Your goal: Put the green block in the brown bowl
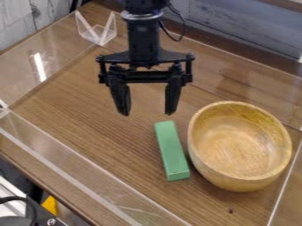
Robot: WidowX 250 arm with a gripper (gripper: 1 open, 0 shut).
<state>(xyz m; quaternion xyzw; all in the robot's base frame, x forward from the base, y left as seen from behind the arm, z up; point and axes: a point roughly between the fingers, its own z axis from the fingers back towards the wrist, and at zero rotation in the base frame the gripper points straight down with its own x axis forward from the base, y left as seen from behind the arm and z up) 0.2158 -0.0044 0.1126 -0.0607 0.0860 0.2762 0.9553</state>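
Item 1: one end effector [144, 110], black, two fingers spread wide apart, pointing down, gripping nothing; it hangs above the tabletop [83, 115], just to the far left of the block.

Item 2: one green block [171, 150], long and flat, lying on the wood-grain tabletop, untouched, long axis running near to far, just to the left of the bowl.

Item 3: one brown bowl [241, 145], round, wooden, thick-rimmed, upright at right, nothing inside.

Item 4: one clear plastic stand [94, 28], far left.
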